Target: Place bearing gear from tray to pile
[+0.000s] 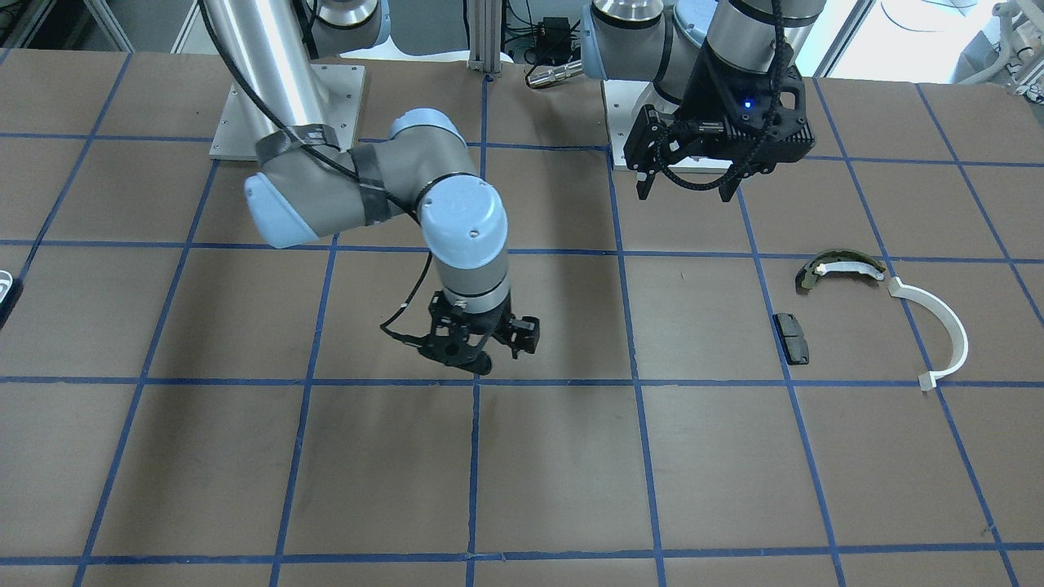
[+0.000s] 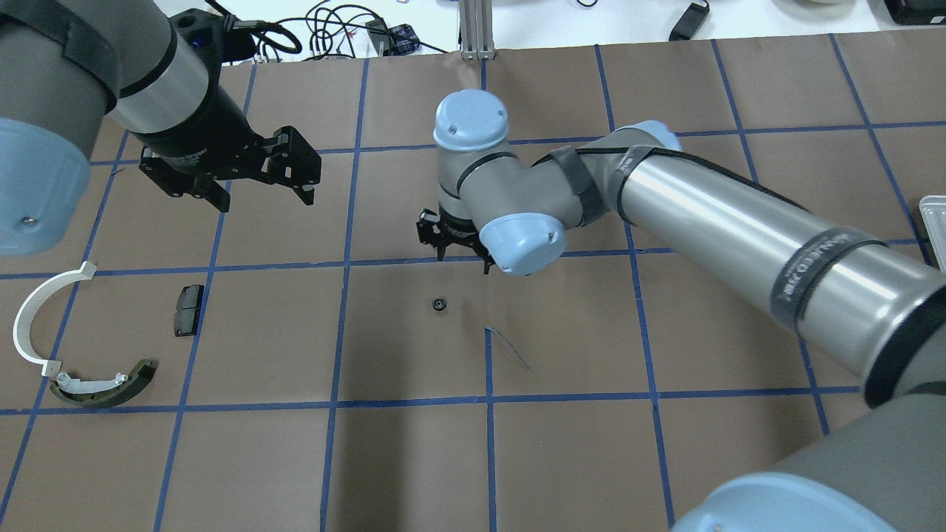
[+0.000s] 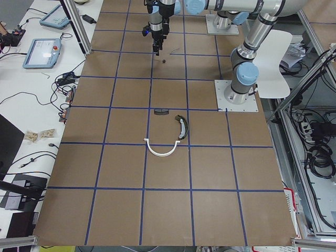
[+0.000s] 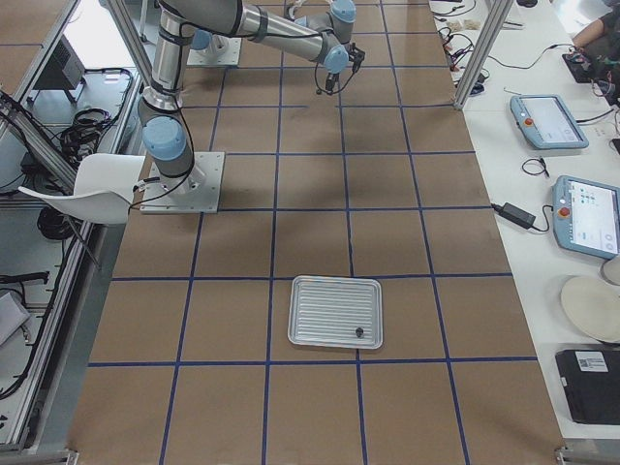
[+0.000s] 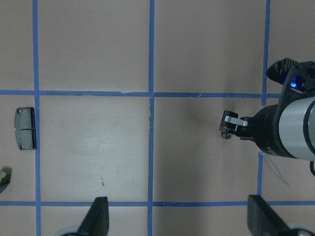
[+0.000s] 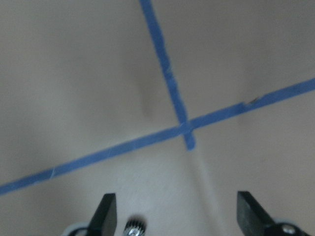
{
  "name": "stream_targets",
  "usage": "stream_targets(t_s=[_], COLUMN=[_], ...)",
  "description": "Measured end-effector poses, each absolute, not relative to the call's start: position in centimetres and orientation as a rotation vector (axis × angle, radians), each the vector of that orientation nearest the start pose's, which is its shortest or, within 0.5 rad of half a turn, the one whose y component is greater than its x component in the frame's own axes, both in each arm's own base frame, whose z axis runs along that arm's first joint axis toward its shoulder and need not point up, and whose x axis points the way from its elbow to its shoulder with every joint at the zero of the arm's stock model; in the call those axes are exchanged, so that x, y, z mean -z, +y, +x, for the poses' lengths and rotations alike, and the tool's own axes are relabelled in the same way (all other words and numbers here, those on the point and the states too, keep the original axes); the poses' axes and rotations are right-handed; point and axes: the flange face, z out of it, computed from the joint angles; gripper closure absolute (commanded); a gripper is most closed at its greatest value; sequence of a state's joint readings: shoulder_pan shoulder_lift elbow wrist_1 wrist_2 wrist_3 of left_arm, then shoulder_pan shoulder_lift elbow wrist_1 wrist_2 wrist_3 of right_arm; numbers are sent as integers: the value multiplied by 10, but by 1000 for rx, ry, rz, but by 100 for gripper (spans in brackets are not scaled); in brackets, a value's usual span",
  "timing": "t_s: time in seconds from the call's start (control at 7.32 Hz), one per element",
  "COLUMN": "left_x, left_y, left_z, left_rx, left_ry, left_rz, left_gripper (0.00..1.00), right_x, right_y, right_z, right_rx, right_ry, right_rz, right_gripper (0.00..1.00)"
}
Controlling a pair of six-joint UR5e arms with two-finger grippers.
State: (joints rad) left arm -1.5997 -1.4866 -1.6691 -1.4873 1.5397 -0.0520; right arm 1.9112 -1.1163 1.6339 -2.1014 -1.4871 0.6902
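Observation:
The bearing gear (image 2: 439, 304) is a small black toothed part lying on the brown table near the middle. It also shows in the left wrist view (image 5: 227, 134) and at the bottom of the right wrist view (image 6: 133, 228). My right gripper (image 2: 458, 255) hangs just above it, open and empty, with the gear near one finger (image 6: 106, 216). The pile lies on my left: a black pad (image 2: 188, 309), an olive-and-white shoe (image 2: 103, 386) and a white half-ring (image 2: 20, 325). My left gripper (image 2: 264, 199) is open and empty, raised between the pile and the gear.
A ribbed metal tray (image 4: 335, 310) stands far off on my right, with one small dark part (image 4: 359, 332) in it. Blue tape lines grid the table. A loose strip of tape (image 2: 506, 347) lies near the gear.

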Motion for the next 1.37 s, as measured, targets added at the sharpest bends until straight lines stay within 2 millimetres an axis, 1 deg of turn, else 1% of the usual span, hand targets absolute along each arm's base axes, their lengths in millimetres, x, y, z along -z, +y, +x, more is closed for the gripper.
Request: stream_targets(t_s=[0.14, 0.27, 0.41, 0.55, 0.68, 0.82, 0.96, 1.09, 1.37], left_x=[-473, -445, -408, -369, -329, -297, -269, -245, -209], left_y=[-465, -471, -476, -475, -471, -469, -471, -476, -477], left_z=[-151, -156, -168, -189, -212, -231, -247, -259, -280], left_rx=[80, 33, 9, 16, 17, 8, 13, 18, 1], left_ry=[3178, 3182, 3182, 3181, 3178, 3174, 3174, 3175, 3173], left_rz=[-38, -73, -122, -167, -194, -190, -167, -145, -93], left_gripper=[0, 0, 0, 0, 0, 0, 0, 0, 0], right_x=[-275, -290, -298, -305, -312, -320, -323, -324, -322], right_y=[-571, -592, -606, -615, -617, -613, -607, -598, -575], right_z=[277, 209, 142, 76, 14, -41, -93, -143, -237], right_rx=[-19, 2, 11, 11, 13, 18, 21, 22, 24], right_ry=[3026, 3046, 3084, 3122, 3149, 3168, 3182, 3189, 3193], right_rz=[542, 526, 500, 437, 339, 231, 108, -7, -167], right_gripper=[0, 0, 0, 0, 0, 0, 0, 0, 3])
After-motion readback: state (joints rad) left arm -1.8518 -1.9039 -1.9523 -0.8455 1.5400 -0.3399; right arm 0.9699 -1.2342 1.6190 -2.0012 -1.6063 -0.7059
